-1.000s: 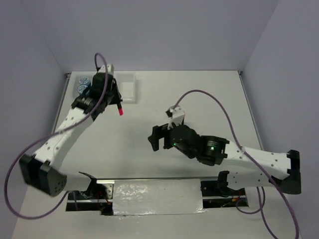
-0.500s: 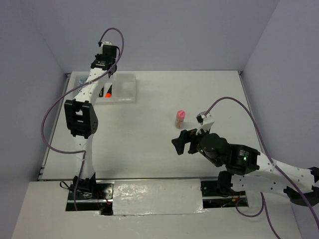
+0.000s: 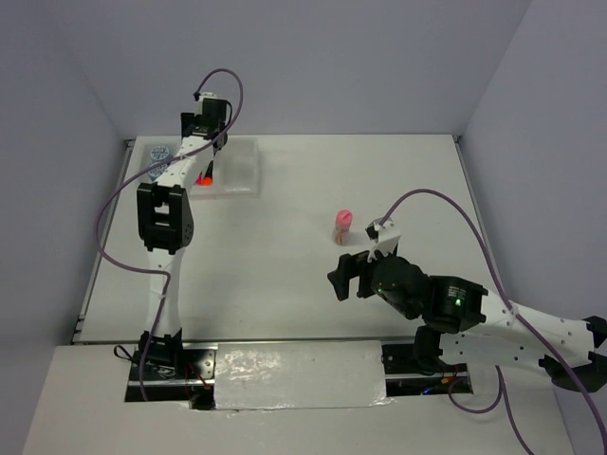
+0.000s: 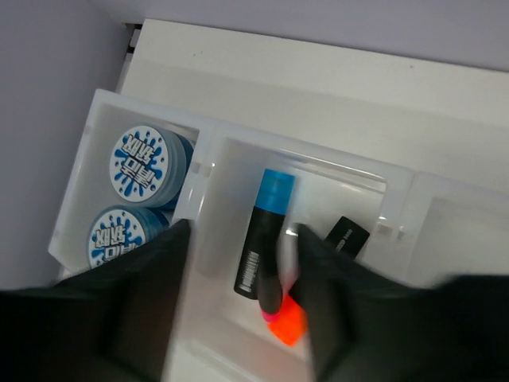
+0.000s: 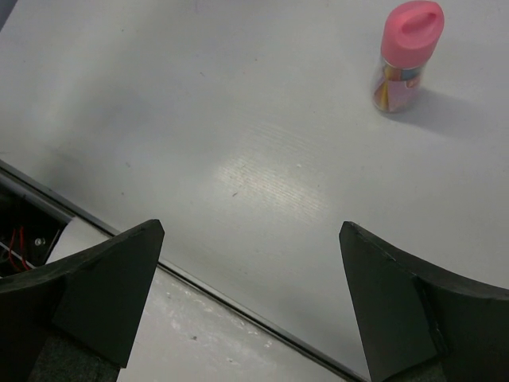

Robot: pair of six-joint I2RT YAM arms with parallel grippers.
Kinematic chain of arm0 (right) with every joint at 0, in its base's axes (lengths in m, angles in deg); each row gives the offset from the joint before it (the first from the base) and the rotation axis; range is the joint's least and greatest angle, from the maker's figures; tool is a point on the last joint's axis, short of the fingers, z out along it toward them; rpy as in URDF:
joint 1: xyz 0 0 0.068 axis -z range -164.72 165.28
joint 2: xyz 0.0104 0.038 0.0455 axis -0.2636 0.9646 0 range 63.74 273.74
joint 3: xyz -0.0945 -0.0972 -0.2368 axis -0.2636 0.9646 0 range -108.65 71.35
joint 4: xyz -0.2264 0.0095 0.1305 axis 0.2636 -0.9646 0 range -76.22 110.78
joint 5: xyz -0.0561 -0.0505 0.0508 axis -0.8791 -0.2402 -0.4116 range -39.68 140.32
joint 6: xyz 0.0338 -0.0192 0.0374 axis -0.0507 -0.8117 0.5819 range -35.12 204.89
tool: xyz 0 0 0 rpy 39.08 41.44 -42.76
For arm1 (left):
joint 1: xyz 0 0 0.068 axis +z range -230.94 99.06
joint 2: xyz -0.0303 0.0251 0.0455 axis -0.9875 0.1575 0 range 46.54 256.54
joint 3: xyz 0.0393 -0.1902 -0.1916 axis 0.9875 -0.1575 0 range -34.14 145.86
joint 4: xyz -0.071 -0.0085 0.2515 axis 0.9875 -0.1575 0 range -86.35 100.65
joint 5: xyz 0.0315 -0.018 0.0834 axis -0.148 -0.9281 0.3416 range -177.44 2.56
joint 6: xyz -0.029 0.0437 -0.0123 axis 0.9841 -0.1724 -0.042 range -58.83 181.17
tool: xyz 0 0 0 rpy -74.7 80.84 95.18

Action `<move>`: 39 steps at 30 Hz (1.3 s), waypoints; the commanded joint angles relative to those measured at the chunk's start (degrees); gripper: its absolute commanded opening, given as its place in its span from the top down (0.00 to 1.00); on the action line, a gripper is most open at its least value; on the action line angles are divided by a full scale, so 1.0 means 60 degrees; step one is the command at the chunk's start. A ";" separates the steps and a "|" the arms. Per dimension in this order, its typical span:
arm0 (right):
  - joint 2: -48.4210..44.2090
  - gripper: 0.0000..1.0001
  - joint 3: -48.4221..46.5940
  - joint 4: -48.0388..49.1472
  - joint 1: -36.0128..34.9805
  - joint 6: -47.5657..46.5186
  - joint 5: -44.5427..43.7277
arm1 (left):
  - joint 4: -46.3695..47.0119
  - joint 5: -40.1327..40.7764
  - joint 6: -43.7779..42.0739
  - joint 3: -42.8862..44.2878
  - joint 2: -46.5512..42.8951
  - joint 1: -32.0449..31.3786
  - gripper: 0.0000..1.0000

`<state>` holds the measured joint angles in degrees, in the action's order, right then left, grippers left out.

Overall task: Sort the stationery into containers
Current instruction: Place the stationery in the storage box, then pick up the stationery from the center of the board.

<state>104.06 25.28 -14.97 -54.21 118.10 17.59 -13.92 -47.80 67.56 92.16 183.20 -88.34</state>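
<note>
Inspection of work area, current state.

1. Left gripper: at the upper left of the overhead frame, above the tray. In the wrist view its fingers are blurred. They stand partly apart, with a gap wider than any highlighter. Nothing appears clamped.

2. Tray contents, left wrist view:
- Left compartment: two blue rolls, side by side, patterned tops up.
- Middle compartment: the blue-capped highlighter lies flat. The pink-capped highlighter lies just beside it, cap toward the bottom of the frame. The orange-capped highlighter is next to that, its body partly hidden behind the right-hand finger.
- Right compartment: only partly in frame, so its contents cannot be judged there.

3. Right gripper: lower right of centre in the overhead frame. Its jaws are spread wide and hold nothing.

4. Pink-tan stick: stands upright on the table, pink cap uppermost. It is right of centre in the overhead frame, near the right gripper but apart from it, and well apart from the tray.
</note>
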 commanded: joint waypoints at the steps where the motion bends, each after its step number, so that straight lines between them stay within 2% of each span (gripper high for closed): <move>1: 0.0004 0.00 -0.0218 -0.0121 0.0025 0.0002 -0.0112 | 0.0654 0.0119 0.0018 -0.0263 -0.0393 0.0134 0.23; 4: -0.0025 0.00 -0.0335 -0.0121 0.0025 -0.0101 -0.0111 | -0.0016 -0.0160 0.0514 0.0115 -0.0335 0.0295 0.12; 6: 0.0033 0.00 -0.0394 -0.0180 0.0054 -0.0130 -0.0213 | -0.0253 -0.0423 0.0706 0.0264 -0.0510 0.0383 0.11; 9: 0.0253 0.00 -0.0438 -0.0049 0.0214 -0.0203 -0.0506 | -0.0429 -0.1242 0.1174 0.0030 -0.1446 0.0383 0.08; 10: 0.0485 0.00 -0.0452 0.0010 0.0375 -0.0232 -0.0521 | -0.0517 -0.1520 0.1321 0.0015 -0.1739 0.0383 0.02; 11: 0.0633 0.00 -0.0424 0.0098 0.0594 -0.0320 -0.0507 | -0.0822 -0.2031 0.1656 0.0014 -0.2365 0.0383 0.01; 13: 0.1129 0.00 -0.0351 0.0564 0.1807 -0.0481 0.0105 | -0.1263 -0.2590 0.2053 0.0087 -0.3042 0.0383 0.01; 15: 0.1569 0.00 -0.0131 0.1266 0.3035 -0.0978 0.1157 | -0.1922 -0.3410 0.2770 -0.0145 -0.4184 0.0383 0.01; 16: 0.1760 0.00 -0.0188 0.1357 0.3303 -0.1081 0.1221 | -0.2069 -0.3703 0.3193 -0.0393 -0.5101 0.0383 0.01; 19: 0.2741 0.00 -0.0524 0.1752 0.4008 -0.1592 0.1148 | -0.1970 -0.5225 0.3680 -0.2323 -0.7272 0.0383 0.01; 20: 0.3034 0.00 -0.0613 0.1899 0.4082 -0.1754 0.1163 | -0.1765 -0.5693 0.3695 -0.3736 -0.7815 0.0369 0.01; 21: 0.3660 0.00 -0.0686 0.2335 0.4169 -0.1973 0.1236 | -0.1284 -0.6438 0.3695 -0.4461 -0.8966 0.0354 0.01; 22: 0.3957 0.00 -0.0760 0.2601 0.4315 -0.2411 0.1309 | -0.1077 -0.6663 0.3608 -0.5237 -0.9543 0.0325 0.01; 24: 0.4702 0.00 -0.0877 0.3055 0.4695 -0.2518 0.1252 | -0.0521 -0.7392 0.3157 -0.7723 -1.0990 0.0150 0.01; 25: 0.4910 0.00 -0.0863 0.3202 0.4857 -0.2561 0.1324 | -0.0489 -0.7600 0.3023 -0.7735 -1.1420 0.0149 0.01; 27: 0.5290 0.01 -0.0819 0.3713 0.5034 -0.2620 0.1397 | -0.0547 -0.7923 0.2571 -0.8903 -1.2443 0.0105 0.01; 31: 0.6038 0.03 -0.0892 0.4331 0.5298 -0.2927 0.1500 | -0.0110 -0.7412 0.2450 -1.0864 -1.3956 -0.0216 0.01; 37: 0.6654 0.10 -0.0687 0.5737 0.5605 -0.3221 0.2261 | 0.0419 -0.8275 0.2479 -1.1937 -1.4544 -0.0261 0.01; 39: 0.6990 0.18 -0.0832 0.5885 0.5693 -0.3279 0.2495 | 0.0536 -0.8320 0.2465 -1.2070 -1.4457 -0.0261 0.01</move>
<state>144.34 22.51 14.01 -20.95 100.09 29.91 -16.55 -94.90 83.60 19.81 97.45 -89.74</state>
